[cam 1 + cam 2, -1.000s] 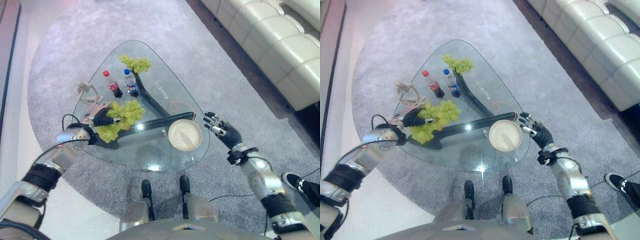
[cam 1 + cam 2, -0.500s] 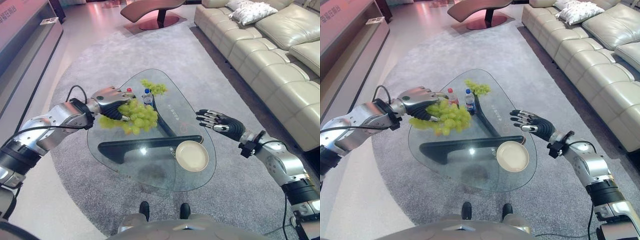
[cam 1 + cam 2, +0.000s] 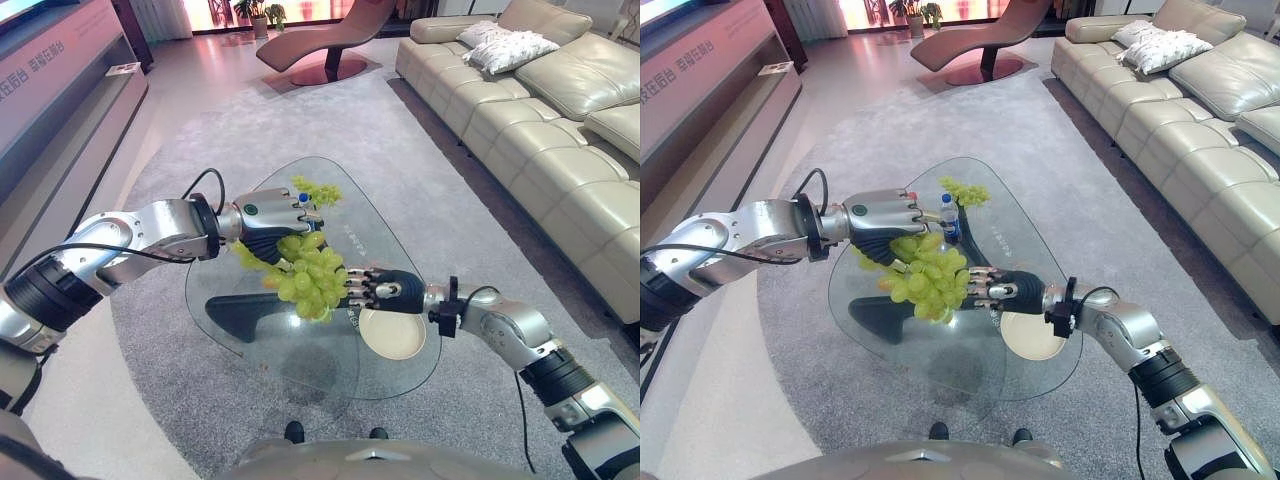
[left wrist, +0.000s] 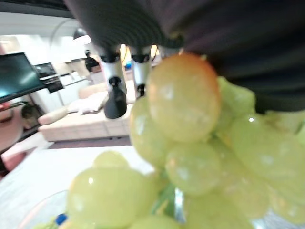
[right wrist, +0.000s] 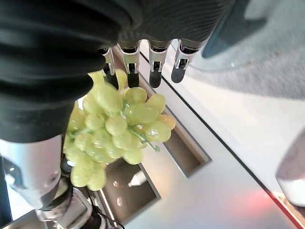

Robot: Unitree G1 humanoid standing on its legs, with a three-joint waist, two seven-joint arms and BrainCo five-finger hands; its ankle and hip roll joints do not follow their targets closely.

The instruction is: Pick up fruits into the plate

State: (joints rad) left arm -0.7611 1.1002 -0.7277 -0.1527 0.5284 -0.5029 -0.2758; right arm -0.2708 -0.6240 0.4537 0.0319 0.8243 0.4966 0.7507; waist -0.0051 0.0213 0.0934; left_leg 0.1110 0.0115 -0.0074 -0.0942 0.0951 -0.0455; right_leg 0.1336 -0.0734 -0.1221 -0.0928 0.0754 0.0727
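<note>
- We see our left robot hand [image 3: 262,217] held above the glass surface [image 3: 400,362], fingers curled round the top of a bunch of green grapes [image 3: 312,276].
- The bunch hangs clear of the surface, dangling below that robot hand over the middle of the glass, its lowest grapes just beside the fingertips of our right robot hand [image 3: 385,290].
- Our right robot hand reaches in from the right, fingers straight and relaxed, pointing at the bunch; in its own wrist view the fingertips [image 5: 155,76] stand right at the grapes [image 5: 116,128], and we cannot tell whether they touch.
- A cream plate [image 3: 398,335] lies on the near right part of the surface, partly under our right forearm, with nothing visible on it.
- A second, smaller bunch of green grapes [image 3: 318,190] rests on the far end of the surface.
- A bottle with a blue cap [image 3: 949,218] stands just behind the left robot hand.
- The dark table base [image 3: 235,312] shows through the glass.
- A cream sofa [image 3: 560,120] runs along the right, on the grey carpet [image 3: 150,340].
</note>
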